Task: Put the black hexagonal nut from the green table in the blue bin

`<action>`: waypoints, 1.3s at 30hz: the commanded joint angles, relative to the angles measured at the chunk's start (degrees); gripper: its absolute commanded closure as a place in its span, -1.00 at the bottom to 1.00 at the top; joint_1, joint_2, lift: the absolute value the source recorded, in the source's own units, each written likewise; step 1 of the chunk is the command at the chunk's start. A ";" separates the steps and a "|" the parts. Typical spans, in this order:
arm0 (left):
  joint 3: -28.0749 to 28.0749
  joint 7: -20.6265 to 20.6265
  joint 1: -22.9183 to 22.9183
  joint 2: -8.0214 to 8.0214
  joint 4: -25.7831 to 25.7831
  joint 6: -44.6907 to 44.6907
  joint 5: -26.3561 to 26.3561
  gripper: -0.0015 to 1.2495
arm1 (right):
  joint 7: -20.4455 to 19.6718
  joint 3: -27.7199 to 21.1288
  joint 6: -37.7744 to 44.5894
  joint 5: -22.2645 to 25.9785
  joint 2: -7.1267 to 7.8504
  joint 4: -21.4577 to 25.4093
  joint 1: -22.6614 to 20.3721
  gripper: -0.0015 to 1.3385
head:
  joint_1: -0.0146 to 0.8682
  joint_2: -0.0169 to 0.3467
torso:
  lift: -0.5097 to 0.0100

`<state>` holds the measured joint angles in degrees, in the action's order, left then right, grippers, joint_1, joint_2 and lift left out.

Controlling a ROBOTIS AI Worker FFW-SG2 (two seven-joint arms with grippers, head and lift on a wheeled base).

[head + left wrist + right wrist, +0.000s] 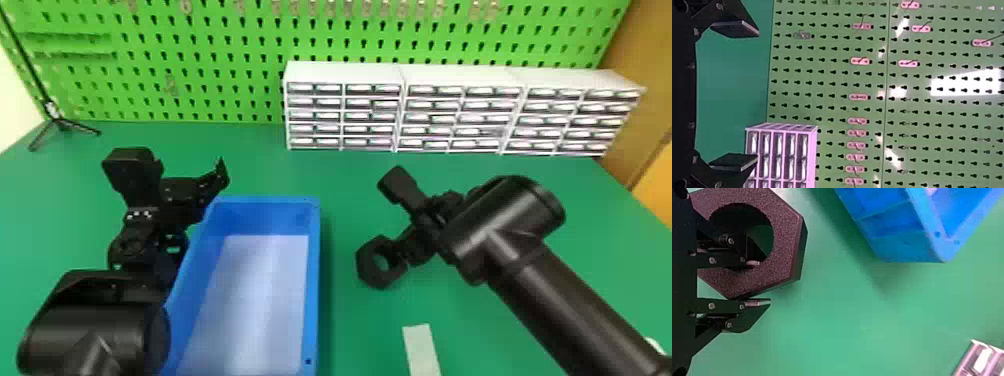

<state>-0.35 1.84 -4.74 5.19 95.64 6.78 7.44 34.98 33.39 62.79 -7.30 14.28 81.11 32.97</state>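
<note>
Black fingers of the right gripper (761, 283) are closed on one wall of the nut (367, 265), one finger inside its hole and the other against an outer face. The ring projects past the fingertips, well off centre, so its free side could swing or twist if the pinch is light. It looks stiff and thick, with a faintly grainy skin that ought not to be slippery; its weight cannot be told. That flat wall is a sound place to hold, provided the inner finger can slide clear of the hole on release. Just outward, to the robot's left of the gripper, stands the bin (312, 280), its near-side wall the first thing to cross; a low pass could knock the nut on the rim. The nut seems to be above the table (360, 330), outside the bin. Nearer the robot than the gripper lies a pale strip (421, 350), away from that path. Beyond the bin's opening is the left gripper (754, 96), spread wide and empty, its arm overlapping the far side wall in the head view, so the drop is better made short of it. Farther forward stand the drawers (345, 72) and pegboard (210, 50).
</note>
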 commanded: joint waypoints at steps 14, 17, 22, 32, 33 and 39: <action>-0.09 0.00 -0.01 0.09 -0.01 -0.01 0.03 -0.74 | 1.93 -5.52 4.01 -3.95 1.63 10.29 1.04 0.42 | 0.59 -0.76 | 0.59; -0.09 0.00 -0.01 0.09 -0.01 -0.01 0.12 -0.74 | 2.02 -7.11 4.09 -3.95 1.63 11.96 1.22 0.42 | 0.59 -0.76 | 0.59; -0.17 0.00 -0.01 0.09 0.08 0.08 0.20 -0.74 | 2.02 -8.34 4.27 -3.60 1.81 15.48 1.74 0.42 | 0.59 -0.76 | 0.59; -0.09 0.00 -0.01 0.17 0.16 0.08 0.20 -0.74 | 2.02 -10.09 3.30 0.44 1.63 20.05 2.36 0.42 | 0.59 -0.76 | 0.59; -0.17 0.00 -0.01 0.17 0.16 -0.01 0.20 -0.74 | 2.02 -10.09 2.95 0.97 1.63 20.31 2.36 0.42 | 0.59 -0.76 | 0.59; -0.17 0.00 -0.01 0.17 0.16 0.08 0.20 -0.74 | 0.26 -10.01 0.93 8.26 0.93 20.75 2.53 0.42 | 0.59 -0.76 | 0.59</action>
<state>-0.49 1.84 -4.75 5.36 95.80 6.81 7.65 36.46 23.24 65.02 -4.09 15.61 101.67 35.40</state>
